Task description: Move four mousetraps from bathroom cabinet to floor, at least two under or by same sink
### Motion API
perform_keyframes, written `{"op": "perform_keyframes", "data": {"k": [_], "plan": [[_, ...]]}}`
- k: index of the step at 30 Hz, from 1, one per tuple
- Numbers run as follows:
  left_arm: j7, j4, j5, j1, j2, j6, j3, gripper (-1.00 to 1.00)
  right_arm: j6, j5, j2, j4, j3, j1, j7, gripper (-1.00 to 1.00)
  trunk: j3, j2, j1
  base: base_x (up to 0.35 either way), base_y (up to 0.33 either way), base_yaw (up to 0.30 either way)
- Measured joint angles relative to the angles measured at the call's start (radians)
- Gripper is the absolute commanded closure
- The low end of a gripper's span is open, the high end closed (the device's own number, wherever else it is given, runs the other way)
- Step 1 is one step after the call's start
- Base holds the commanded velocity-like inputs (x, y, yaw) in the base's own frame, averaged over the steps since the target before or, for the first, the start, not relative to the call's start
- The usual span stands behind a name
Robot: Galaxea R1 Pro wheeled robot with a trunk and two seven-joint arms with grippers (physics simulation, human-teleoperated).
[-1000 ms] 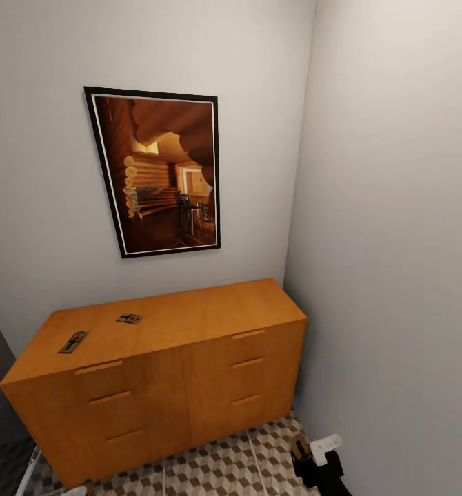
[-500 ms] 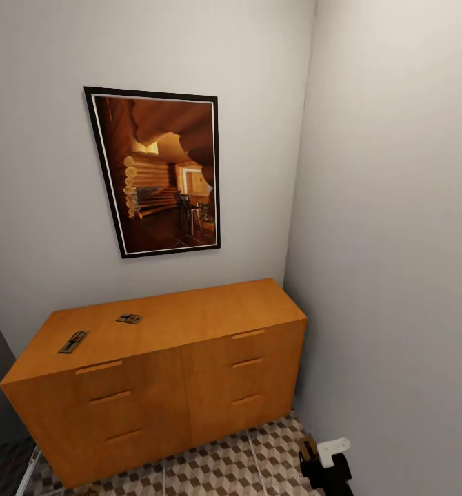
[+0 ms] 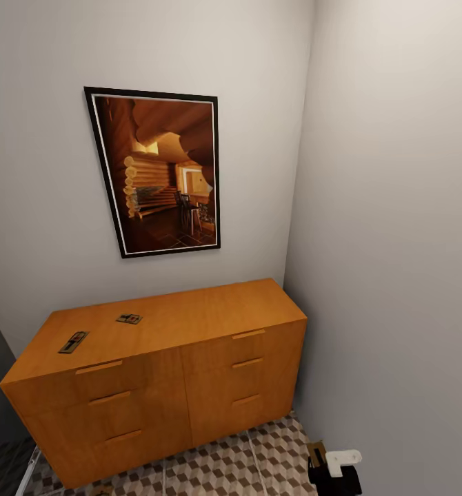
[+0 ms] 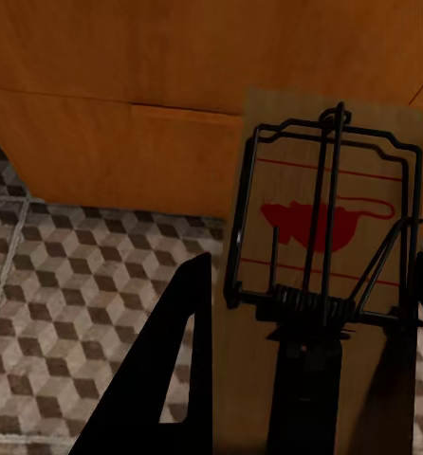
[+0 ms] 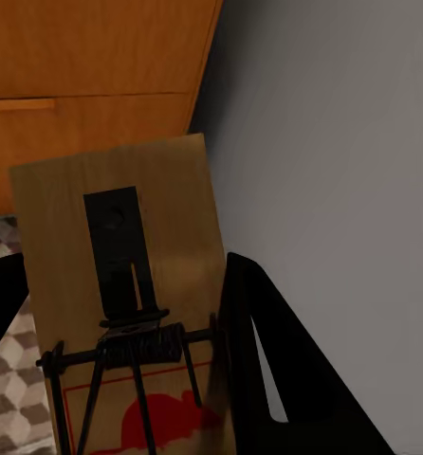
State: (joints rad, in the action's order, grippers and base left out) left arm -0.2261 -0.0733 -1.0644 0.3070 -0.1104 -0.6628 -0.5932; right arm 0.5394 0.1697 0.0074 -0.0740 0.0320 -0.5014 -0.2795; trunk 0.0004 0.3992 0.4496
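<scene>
two mousetraps remaining on the flat top of the cabinet (image 3: 189, 358), toward its left end: near trap (image 3: 73, 342) close to the front edge, far trap (image 3: 129, 318) further back, well apart from each other. third mousetrap (image 4: 321, 256) clamped in the left gripper (image 4: 268, 379), seen in the left wrist view: dark fingers (image 4: 169, 365) closed against the board's side edge, board held flat-on to the camera, wire spring and red mouse print facing it, cabinet front and bathroom floor (image 4: 69, 284) behind. fourth mousetrap (image 5: 126, 284) clamped likewise in the right gripper (image 5: 136, 379), right wrist view: fingers (image 5: 268, 360) closed on the board's edges, coil and bar near the fingers, grey side wall (image 5: 344, 142) just beside. right gripper (image 3: 331, 465) low at the bottom edge of the head view, above the cube-pattern tiles, near the corner between cabinet and wall; a tan sliver of the held board visible there. framed picture (image 3: 158, 172) on the back wall above the cabinet. edge grip judged suitable for thin flat boards: keeps the wire parts clear of the fingers and permits laying each board flat. judged stage: about halfway, two traps in hand low over the floor pending release, two awaiting collection; placement beside a sink not yet assured, no sink visible.
</scene>
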Motion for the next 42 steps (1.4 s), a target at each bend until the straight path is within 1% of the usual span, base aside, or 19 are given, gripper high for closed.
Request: {"op": "perform_keyframes", "data": {"k": [10, 16, 30, 38, 42], "plan": [[0.002, 0.000, 0.000, 0.000, 0.003, 0.000, 0.000, 1.00, -0.001, -0.001, 0.000, 0.000, 0.000, 0.001, 0.000, 1.00, 0.000, 0.000, 0.001, -0.253, 0.124, 0.000], [0.003, 0.000, 0.000, -0.001, 0.000, 0.000, 0.001, 1.00, -0.001, 0.000, 0.000, 0.000, 0.001, 0.001, 0.000, 1.00, 0.000, 0.000, 0.000, -0.228, 0.104, 0.000], [0.003, 0.000, 0.001, -0.001, -0.005, 0.000, 0.001, 1.00, -0.001, -0.002, -0.001, 0.000, 0.000, 0.001, 0.000, 1.00, 0.000, 0.000, 0.000, -0.013, 0.006, 0.000], [-0.001, 0.000, 0.001, 0.000, -0.002, 0.002, 0.000, 1.00, -0.002, -0.002, -0.002, 0.000, 0.001, 0.001, 0.003, 1.00, 0.000, 0.000, 0.000, 0.000, 0.000, 0.000], [0.001, -0.001, 0.000, -0.001, 0.000, 0.018, 0.001, 1.00, -0.002, -0.002, -0.003, -0.001, 0.001, 0.001, 0.003, 1.00, 0.000, 0.000, 0.000, 0.000, 0.000, 0.000]]}}
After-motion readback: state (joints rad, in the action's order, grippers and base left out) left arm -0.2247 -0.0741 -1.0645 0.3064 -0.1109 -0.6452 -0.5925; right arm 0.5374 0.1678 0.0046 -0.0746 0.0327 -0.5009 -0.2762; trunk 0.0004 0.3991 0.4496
